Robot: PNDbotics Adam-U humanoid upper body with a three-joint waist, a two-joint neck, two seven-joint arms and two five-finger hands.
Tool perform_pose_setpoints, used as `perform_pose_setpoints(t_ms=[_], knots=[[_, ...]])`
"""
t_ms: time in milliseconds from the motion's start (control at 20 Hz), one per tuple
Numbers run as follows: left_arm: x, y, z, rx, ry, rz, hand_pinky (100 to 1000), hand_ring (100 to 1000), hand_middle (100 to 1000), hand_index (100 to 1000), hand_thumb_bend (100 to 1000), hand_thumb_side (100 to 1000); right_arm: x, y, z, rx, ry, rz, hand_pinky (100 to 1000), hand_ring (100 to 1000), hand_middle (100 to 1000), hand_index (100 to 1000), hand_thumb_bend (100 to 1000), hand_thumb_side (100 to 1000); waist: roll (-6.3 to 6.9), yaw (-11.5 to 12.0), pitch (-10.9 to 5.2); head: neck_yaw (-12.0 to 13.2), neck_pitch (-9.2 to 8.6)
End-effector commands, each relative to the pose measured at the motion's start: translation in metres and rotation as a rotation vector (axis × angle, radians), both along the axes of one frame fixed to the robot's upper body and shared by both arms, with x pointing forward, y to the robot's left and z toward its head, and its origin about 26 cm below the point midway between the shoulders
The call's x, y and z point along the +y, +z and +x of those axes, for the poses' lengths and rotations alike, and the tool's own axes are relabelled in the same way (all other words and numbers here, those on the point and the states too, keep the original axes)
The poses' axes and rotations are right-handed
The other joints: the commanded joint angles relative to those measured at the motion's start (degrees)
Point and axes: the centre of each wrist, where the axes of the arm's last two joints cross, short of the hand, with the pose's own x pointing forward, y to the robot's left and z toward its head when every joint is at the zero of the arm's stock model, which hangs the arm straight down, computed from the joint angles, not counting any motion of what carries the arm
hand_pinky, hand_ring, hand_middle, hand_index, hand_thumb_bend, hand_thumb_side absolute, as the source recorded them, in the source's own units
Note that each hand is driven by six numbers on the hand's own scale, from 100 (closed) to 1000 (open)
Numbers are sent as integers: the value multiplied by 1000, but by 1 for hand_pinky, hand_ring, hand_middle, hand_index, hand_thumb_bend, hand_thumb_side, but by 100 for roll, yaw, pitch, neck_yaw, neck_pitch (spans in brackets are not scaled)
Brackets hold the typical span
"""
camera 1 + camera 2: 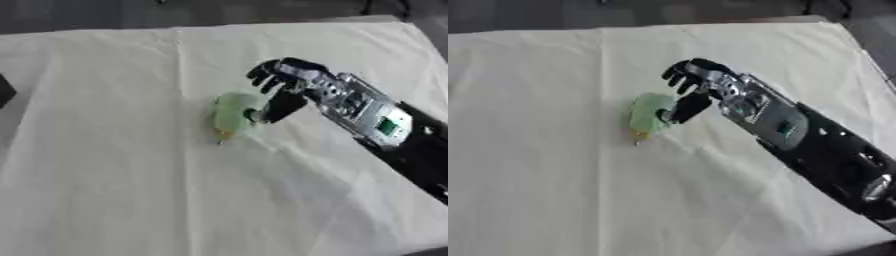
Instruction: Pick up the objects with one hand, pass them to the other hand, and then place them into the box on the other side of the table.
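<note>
My right hand (289,87): fingers slightly bent, thumb against the green thing (233,112).
Desk (105,150): white cloth, open all around.
Box: dark corner (4,91) at left edge.

I can read no text, label or number anywhere; the small green patch (388,126) on my forearm, behind my right hand (293,82), shows no lettering.

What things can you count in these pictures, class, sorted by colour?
Pale green object with a yellowish tip: 1
Black and silver robot hand, the right hand: 1
Whitish cloth covering the table: 1
Dark thing at the left edge: 1
Total: 4
</note>
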Motion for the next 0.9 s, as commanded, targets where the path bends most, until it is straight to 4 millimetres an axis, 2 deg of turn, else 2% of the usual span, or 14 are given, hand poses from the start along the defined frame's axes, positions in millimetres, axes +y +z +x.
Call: perform_pose_setpoints(t_ms=[50,200,250,700,850,900], knots=[[-1,20,-4,-49,-9,0,895,717,675,658,245,378,-5,7,4,-34,12,-53,763,833,819,889,494,129,0,24,1,-21,-96],[-1,20,-4,-49,-9,-1,895,717,675,658,245,378,-7,6,6,-35,20,-73,763,833,819,889,494,129,1,30,5,-20,-98],[-2,20,-4,-49,-8,-2,894,716,672,657,241,378,-7,6,7,-34,26,-77,778,837,818,891,529,139,0,42,19,-27,-106],[-4,21,-5,-54,-12,-20,893,716,671,656,236,384,-9,-10,16,13,30,-112,797,839,807,881,510,155,-7,99,123,-70,-155],[-5,22,-5,-56,-15,-22,893,716,671,656,235,384,-9,-15,19,28,23,-107,799,830,776,854,488,152,-1,111,131,-75,-156],[-5,22,-5,-56,-14,-22,893,716,671,655,235,385,-9,-16,20,33,19,-105,798,818,741,826,472,148,-1,113,129,-76,-153]])
